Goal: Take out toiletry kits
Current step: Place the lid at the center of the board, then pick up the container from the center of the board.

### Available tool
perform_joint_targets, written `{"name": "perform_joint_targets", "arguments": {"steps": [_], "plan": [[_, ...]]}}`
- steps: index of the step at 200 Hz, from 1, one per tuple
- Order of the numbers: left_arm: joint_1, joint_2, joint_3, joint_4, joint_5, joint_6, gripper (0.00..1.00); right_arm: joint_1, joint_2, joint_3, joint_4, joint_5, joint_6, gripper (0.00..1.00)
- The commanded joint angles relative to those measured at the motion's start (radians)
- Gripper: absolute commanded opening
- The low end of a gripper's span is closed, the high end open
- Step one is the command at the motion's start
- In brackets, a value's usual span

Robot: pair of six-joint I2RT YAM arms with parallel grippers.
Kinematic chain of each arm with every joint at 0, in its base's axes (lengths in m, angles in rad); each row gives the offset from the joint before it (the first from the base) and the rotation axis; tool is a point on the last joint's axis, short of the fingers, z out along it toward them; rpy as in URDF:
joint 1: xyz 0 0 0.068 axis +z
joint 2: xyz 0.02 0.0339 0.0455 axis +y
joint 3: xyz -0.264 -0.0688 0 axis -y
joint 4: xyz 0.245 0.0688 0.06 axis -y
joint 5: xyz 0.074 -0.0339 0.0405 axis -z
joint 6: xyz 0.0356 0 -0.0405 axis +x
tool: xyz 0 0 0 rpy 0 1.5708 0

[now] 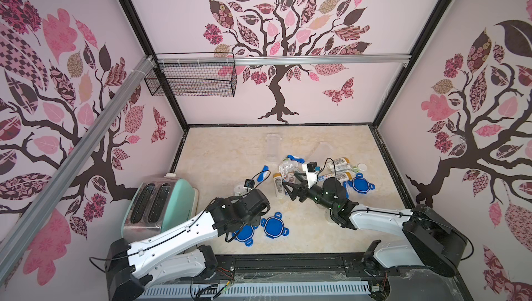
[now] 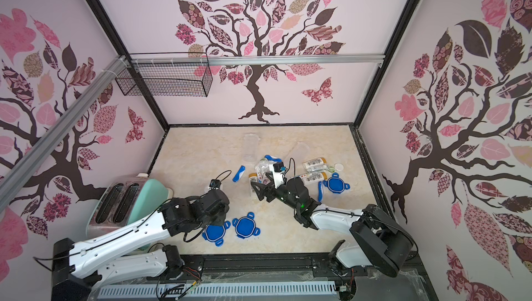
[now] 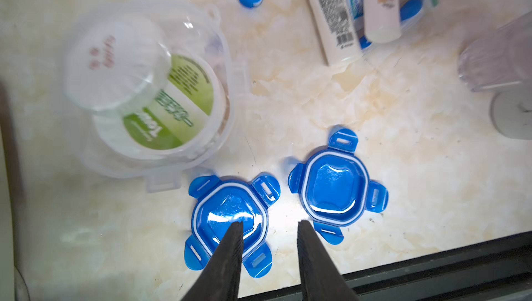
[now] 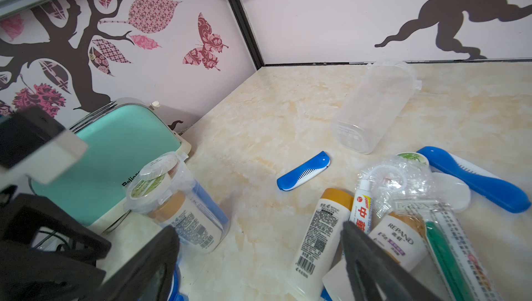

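toaster (image 1: 161,198) sits on the left of the table. just beside it the last loaded clear jar (image 3: 227,129) stands upright, lid off, mouth up, long axis vertical, round tub (image 3: 172,106) sitting above a tan-capped bottle (image 4: 187,221) inside. right gripper (image 4: 259,227) is spread wide and empty over the emptied pile mid-table, where the white bottle (image 4: 316,233) lies flat, cap toward the back wall. left gripper (image 3: 270,222) is parted, holding nothing, above a blue lid (image 3: 230,219). judgement: the kit is light, stiff, slick plastic, so pinch the tub's edge first.
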Motion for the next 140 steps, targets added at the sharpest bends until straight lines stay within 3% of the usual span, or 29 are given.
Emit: {"name": "perform_joint_targets", "arguments": {"steps": [1, 19, 67, 92, 124, 140], "plan": [[0.038, -0.129, 0.059, -0.032, -0.106, 0.035, 0.39, 0.003, -0.01, 0.042, -0.028, -0.128, -0.025, 0.91], [0.078, -0.249, 0.062, -0.014, -0.134, 0.084, 0.47, 0.008, 0.008, 0.052, -0.026, -0.193, -0.026, 0.9], [0.111, -0.439, 0.081, -0.039, -0.186, 0.177, 0.5, 0.067, 0.055, 0.115, -0.129, -0.335, -0.162, 0.91], [0.111, -0.522, 0.039, 0.0, -0.202, 0.216, 0.52, 0.093, 0.086, 0.088, -0.05, -0.336, -0.194, 0.92], [0.111, -0.591, -0.006, 0.036, -0.206, 0.224, 0.58, 0.154, 0.168, 0.155, -0.144, -0.289, -0.264, 0.92], [0.111, -0.596, -0.004, 0.025, -0.215, 0.22, 0.59, 0.153, 0.212, 0.152, -0.071, -0.281, -0.241, 0.92]]}}
